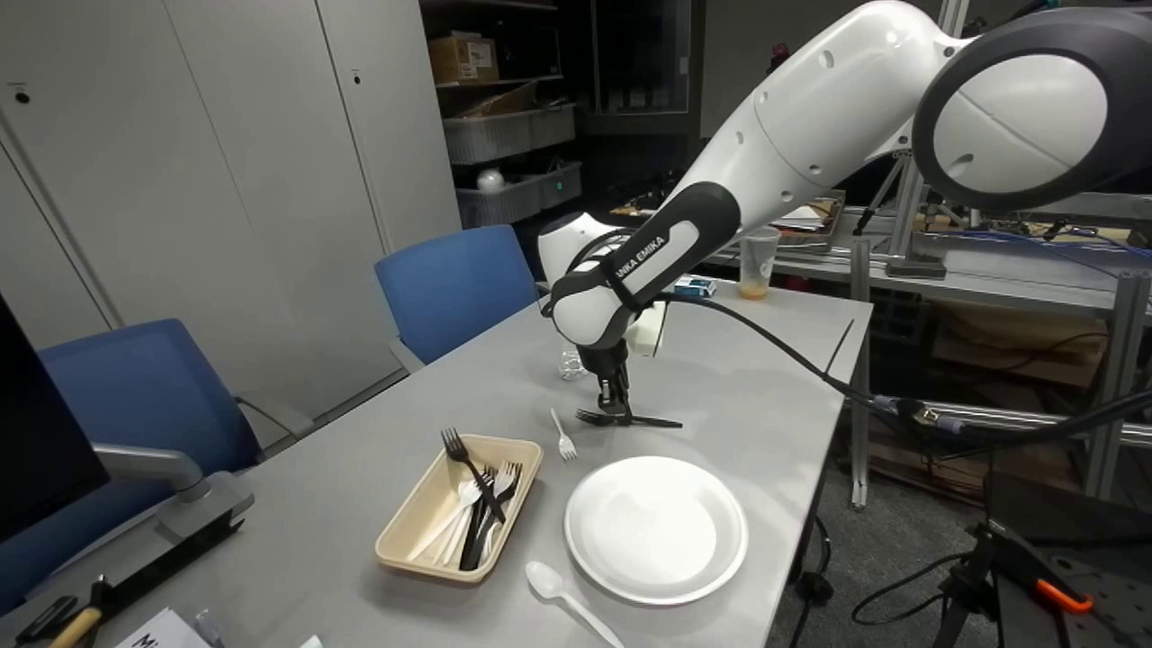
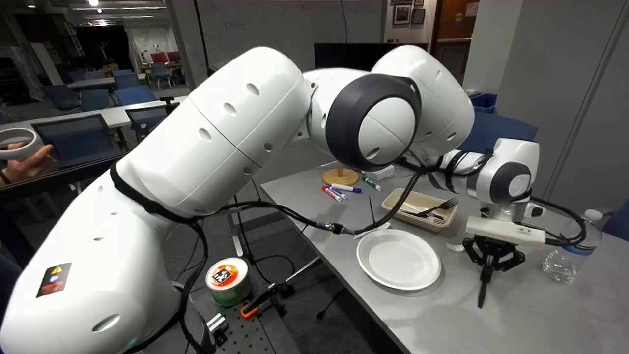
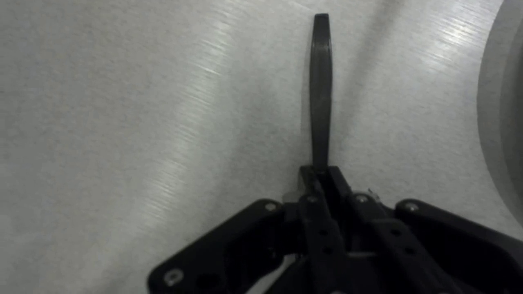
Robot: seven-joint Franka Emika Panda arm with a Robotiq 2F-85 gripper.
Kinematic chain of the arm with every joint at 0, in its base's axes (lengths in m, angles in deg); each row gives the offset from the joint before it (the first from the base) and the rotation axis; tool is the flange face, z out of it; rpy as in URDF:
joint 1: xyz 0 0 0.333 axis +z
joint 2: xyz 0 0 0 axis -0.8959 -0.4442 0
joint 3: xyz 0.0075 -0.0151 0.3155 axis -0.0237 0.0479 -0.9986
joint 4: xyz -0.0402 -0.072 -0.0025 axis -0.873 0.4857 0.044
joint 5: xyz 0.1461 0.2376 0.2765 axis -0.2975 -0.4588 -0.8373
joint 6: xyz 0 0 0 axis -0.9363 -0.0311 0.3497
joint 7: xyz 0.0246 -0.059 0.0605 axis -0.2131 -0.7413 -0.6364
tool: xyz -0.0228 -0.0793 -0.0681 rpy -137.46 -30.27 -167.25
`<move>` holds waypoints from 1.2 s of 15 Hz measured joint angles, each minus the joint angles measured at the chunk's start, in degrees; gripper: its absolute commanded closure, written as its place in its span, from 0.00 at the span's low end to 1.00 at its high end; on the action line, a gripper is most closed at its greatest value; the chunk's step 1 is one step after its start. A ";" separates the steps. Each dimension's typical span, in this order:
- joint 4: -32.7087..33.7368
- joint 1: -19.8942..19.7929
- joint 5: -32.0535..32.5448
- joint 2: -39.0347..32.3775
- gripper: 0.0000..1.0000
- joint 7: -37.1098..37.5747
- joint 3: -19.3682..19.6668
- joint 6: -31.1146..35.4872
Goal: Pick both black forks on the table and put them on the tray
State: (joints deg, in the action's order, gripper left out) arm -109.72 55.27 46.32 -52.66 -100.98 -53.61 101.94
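Note:
A black fork lies on or just above the light-grey table (image 1: 720,378), its handle (image 1: 659,421) pointing toward the robot side. My gripper (image 1: 616,410) points down with its fingertips closed around the fork's middle. In the wrist view the handle (image 3: 321,90) sticks out ahead of the fingertips (image 3: 321,173), and the tines are hidden under the gripper. The handle also shows in an exterior view (image 2: 482,296). Another black fork (image 1: 472,466) lies on top of utensils in the beige tray (image 1: 416,511), its tines over the rim. The tray also shows in an exterior view (image 2: 423,222).
A round white plate (image 1: 655,531) stands beside the tray. A small white fork (image 1: 563,437) and a white spoon (image 1: 562,589) lie on the table. A clear bottle (image 2: 570,255) stands close behind the gripper. Markers (image 2: 344,188) lie farther along the table.

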 measured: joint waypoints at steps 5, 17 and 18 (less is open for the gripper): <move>0.21 0.07 -0.03 0.21 0.98 0.08 -0.03 -0.38; 1.82 6.20 0.65 6.30 0.98 2.15 -0.18 -9.56; 2.41 6.55 0.82 6.17 0.98 2.13 -0.21 -9.82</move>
State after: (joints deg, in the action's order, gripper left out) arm -107.30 61.82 47.14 -46.49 -98.84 -53.81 92.13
